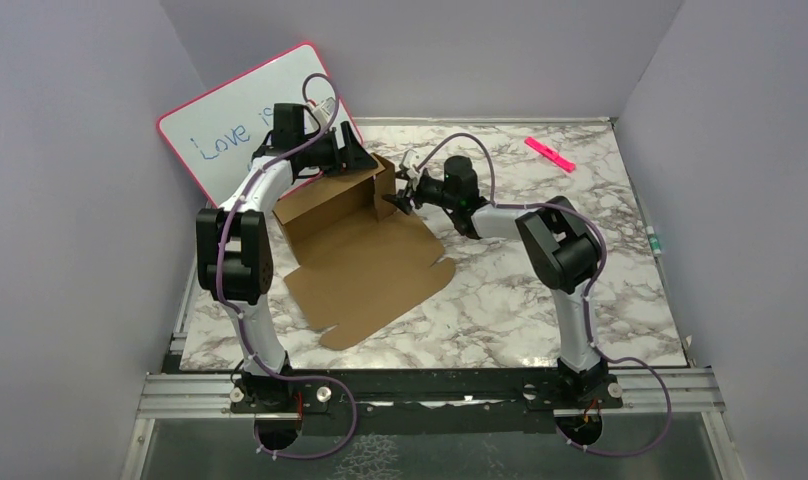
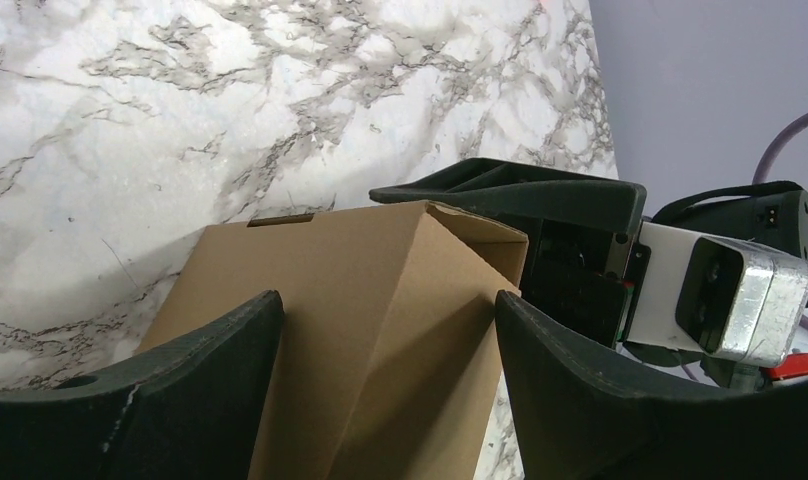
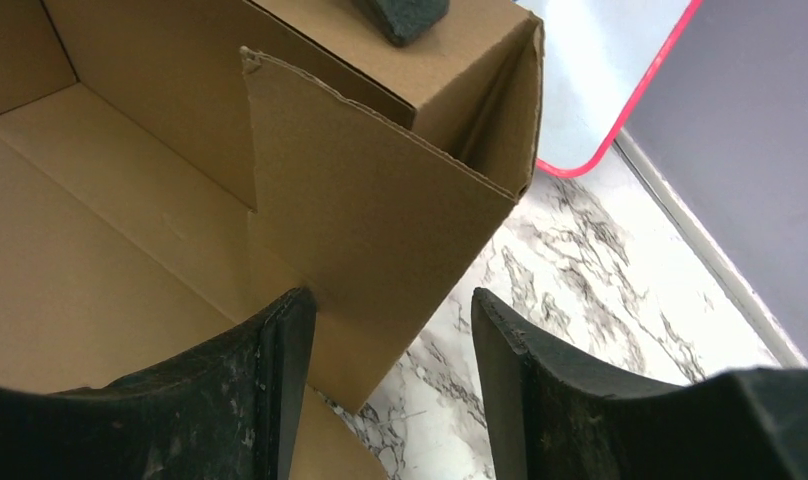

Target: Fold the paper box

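When seen from above, paper box (image 1: 370,270): lies left of centre on the desk (image 1: 540,300), part folded; base and front flaps flat, back wall and right side flap raised.
Top view, left gripper (image 1: 360,158): hangs over the raised back wall, near its right end.
Top view, right gripper (image 1: 403,196): reaches in from the right, at the upright side flap.
Top view, whiteboard (image 1: 230,125): pink-framed, propped at the back left behind the paper box, blue writing on it.
Top view, marker (image 1: 550,153): pink, lies on the desk at the far right, well apart from the paper box.
Left wrist view, paper box: fills the gap between the jaws with a brown corner of wall and flap.
Left wrist view, left gripper: wide open, straddles that corner; overlaps the cardboard face with one jaw, sits just beside its edge with the other; cannot tell whether either presses.
Left wrist view, right gripper: just behind the corner.
Right wrist view, paper box: inside of base and back wall at left, side flap upright in the middle.
Right wrist view, right gripper: open around the flap's lower edge; touches the flap with the left jaw, stands clear of it with the right, bare marble in the gap; nothing clamped.
Right wrist view, left gripper: dark tip at the top of the back wall.
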